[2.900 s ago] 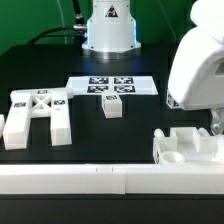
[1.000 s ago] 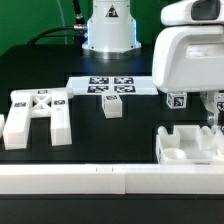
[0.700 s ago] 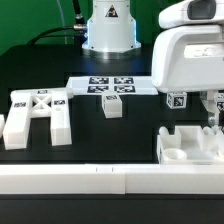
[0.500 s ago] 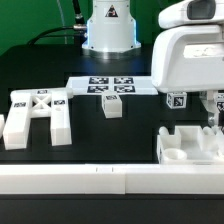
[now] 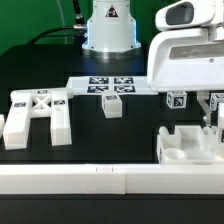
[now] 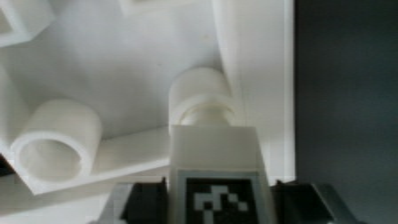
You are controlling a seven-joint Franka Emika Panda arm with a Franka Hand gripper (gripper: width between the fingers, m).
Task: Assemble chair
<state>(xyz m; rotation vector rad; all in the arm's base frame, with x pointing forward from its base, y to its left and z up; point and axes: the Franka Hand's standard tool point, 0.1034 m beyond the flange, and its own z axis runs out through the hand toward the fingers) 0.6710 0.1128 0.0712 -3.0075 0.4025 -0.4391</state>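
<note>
My gripper is shut on a white chair leg. The leg's tagged end sits between the dark fingers. Its rounded far end sits in a rounded socket of the white seat block. In the exterior view the hand hangs over the seat block at the right, and the leg's tag shows under it. The H-shaped piece lies at the left. A small tagged block stands mid-table.
The marker board lies flat behind the small block. A long white rail runs along the front edge. The robot base stands at the back.
Since 2.9 s ago the hand has turned nearly in place above the seat block, and the leg's tag has come into fuller view. In the last second it barely shifted.
</note>
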